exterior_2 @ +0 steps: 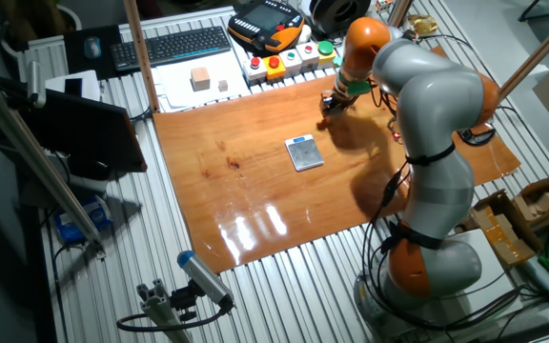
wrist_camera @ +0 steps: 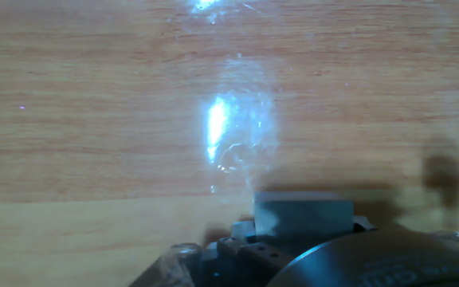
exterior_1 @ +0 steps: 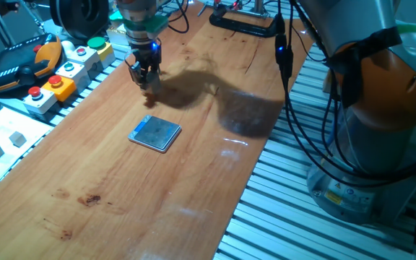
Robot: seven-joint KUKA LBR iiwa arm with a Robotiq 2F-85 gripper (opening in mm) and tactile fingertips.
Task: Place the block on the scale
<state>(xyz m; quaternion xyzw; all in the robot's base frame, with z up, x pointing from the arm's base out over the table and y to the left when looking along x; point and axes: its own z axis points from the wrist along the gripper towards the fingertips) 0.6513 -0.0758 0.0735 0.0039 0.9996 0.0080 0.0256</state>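
I see the glossy wooden table (exterior_1: 121,202) filling the frame. The scale (exterior_1: 155,133), flat, square, metallic-topped, lies centre-left. Beyond it, the gripper (exterior_1: 144,76) grips the block (wrist_camera: 303,212), a pale matte cube, at the hand view's bottom.

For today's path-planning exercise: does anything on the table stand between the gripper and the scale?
Nothing visible does. The gripper hangs low over bare wood just beyond the scale, and the tabletop between them shows only wood grain. The gripper holds the block.
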